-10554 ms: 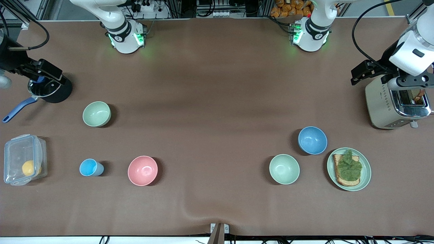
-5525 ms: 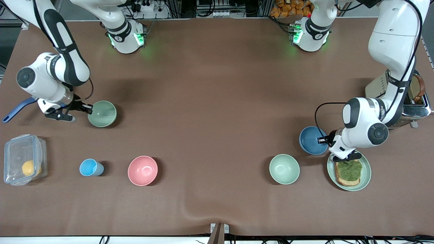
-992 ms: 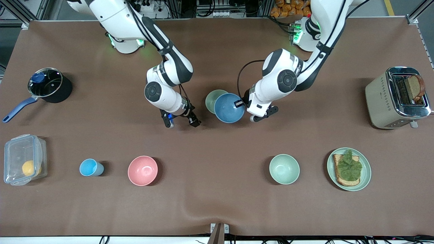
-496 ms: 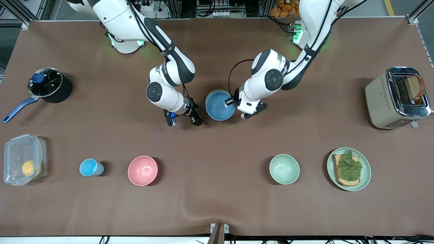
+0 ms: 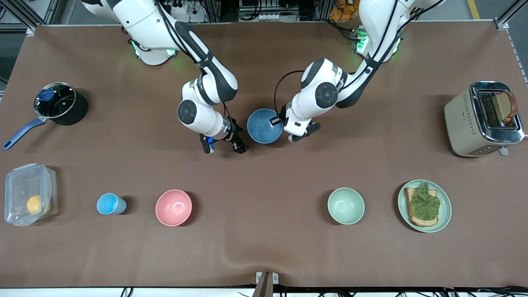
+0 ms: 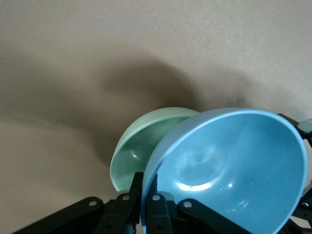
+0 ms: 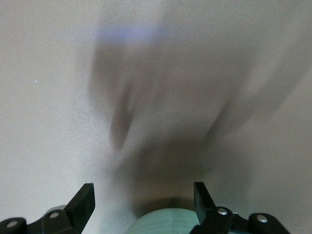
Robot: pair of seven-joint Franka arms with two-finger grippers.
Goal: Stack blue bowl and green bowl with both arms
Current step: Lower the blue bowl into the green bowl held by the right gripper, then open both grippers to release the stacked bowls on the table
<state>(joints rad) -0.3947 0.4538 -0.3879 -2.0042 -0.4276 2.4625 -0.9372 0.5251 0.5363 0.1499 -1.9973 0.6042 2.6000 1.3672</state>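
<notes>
1. The brown worktop [image 5: 264, 247] spans the scene, its middle kept bare as the spot chosen for stacking, while other crockery sits nearer the front camera.
2. The left arm reaches to mid-worktop; its left tool [image 5: 275, 122] is clenched on the rim of the blue bowl [image 5: 264, 126], one finger [image 6: 155, 210] inside the wall and one outside, a pinch that lets the bowl be carried upright.
3. The right arm hangs beside the stack; its right tool [image 5: 224, 145] stands released, fingers spread wide at the green bowl's edge, apparently waiting after setting its bowl down.
4. The blue bowl is held over the green bowl [image 6: 141, 146], which rests on the worktop; the left wrist view shows the blue bowl overlapping it off-centre, so it looks not yet seated. Seating it appears to need only lowering straight down.
5. A pink bowl [image 5: 173, 207] and a mint-green bowl [image 5: 346, 205] stand well apart, nearer the front camera, uninvolved.
</notes>
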